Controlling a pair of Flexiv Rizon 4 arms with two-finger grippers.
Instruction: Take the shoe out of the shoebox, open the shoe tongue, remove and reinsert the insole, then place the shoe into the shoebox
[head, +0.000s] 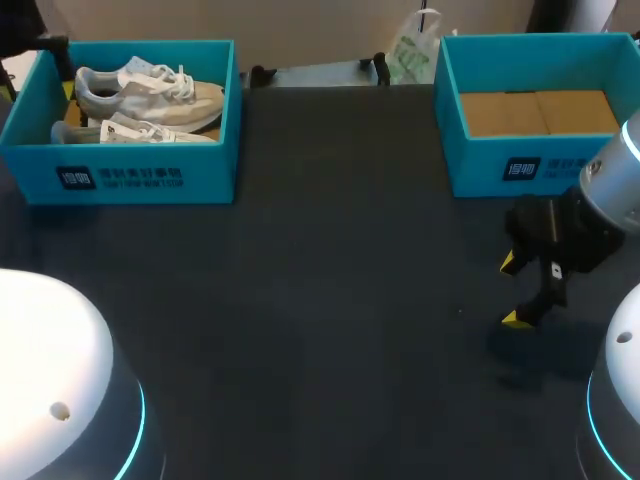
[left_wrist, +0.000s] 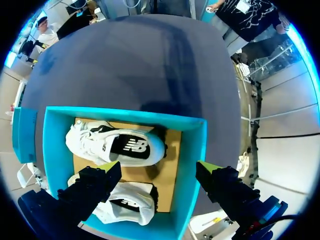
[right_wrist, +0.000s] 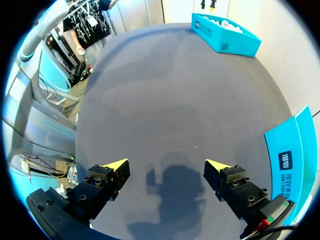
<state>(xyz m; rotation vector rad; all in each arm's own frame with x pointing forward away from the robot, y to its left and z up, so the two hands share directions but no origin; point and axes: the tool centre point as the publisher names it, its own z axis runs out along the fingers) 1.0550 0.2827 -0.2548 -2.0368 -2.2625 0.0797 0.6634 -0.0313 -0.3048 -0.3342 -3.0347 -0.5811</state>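
You have a shoe (head: 150, 90) lying beside its mate (head: 135, 131) in the box (head: 140, 178) at the tabletop's far left corner. Your left gripper (left_wrist: 159, 167) hangs over them, fingers spread wide, holding nothing. Your right gripper (head: 512, 290), also wide, hovers near the right edge, just before a second box (head: 500, 170).

- A label (head: 120, 178) with a black square mark and two lines of tiny dark print is carried on the front wall of the left shoebox (head: 215, 150), at the far left corner of the table (head: 330, 300). It's way too small to be read.
- A matching label (head: 540, 168) is found on the right shoebox (head: 470, 165), at the far right corner.
- A white letter logo (left_wrist: 134, 146) on a black patch is shown on the insole of one shoe (left_wrist: 90, 140) in the left shoebox.
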